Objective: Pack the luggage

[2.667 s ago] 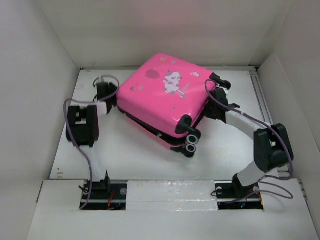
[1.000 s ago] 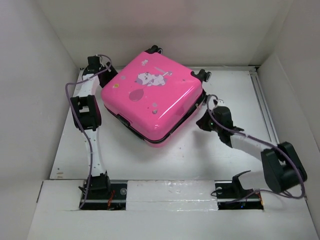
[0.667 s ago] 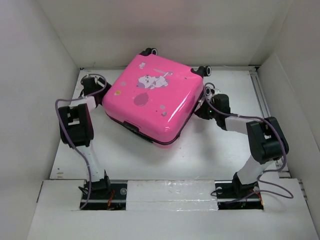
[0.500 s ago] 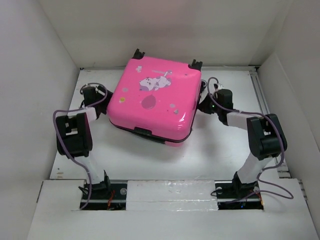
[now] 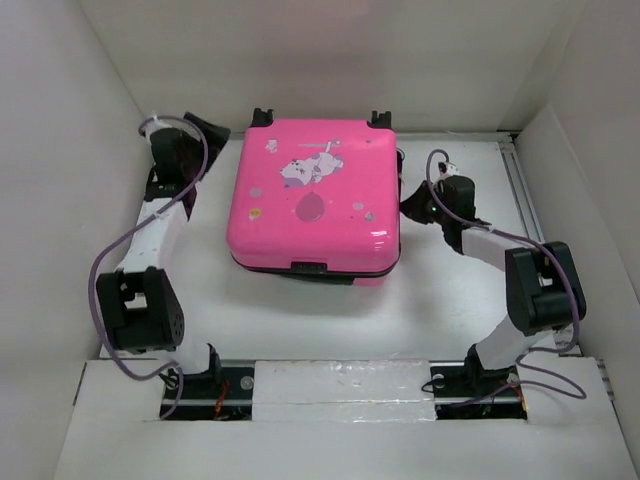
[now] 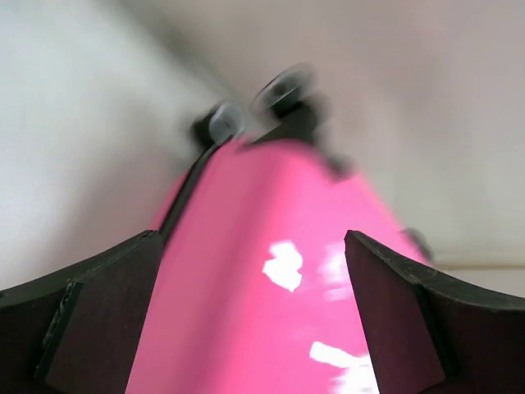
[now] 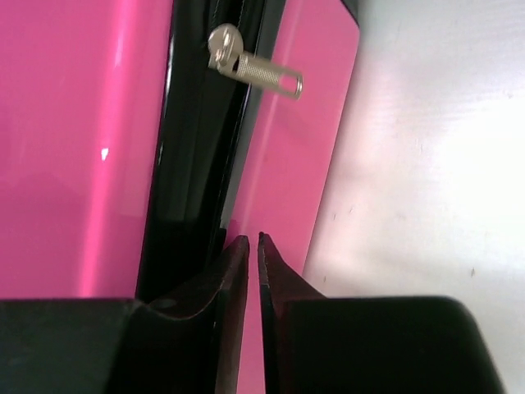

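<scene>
Luggage (image 5: 312, 205) now square; right gripper (image 7: 253, 246) closed.

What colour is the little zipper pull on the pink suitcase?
Silvery metal. The zipper pull shows best in the right wrist view, against black trim.

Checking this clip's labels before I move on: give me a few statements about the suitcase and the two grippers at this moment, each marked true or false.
1. The luggage lies flat with its printed lid facing up. True.
2. The luggage is open, with its lining exposed. False: the two shells are together, and only the black zipper trim shows between them.
3. The left gripper has its fingers spread apart. True.
4. The right gripper is clamped on the metal zipper pull. False: its fingers are shut beside the seam, and the pull lies beyond their tips, untouched.
5. The wheels point towards the arm bases. False: they are at the far edge.
</scene>
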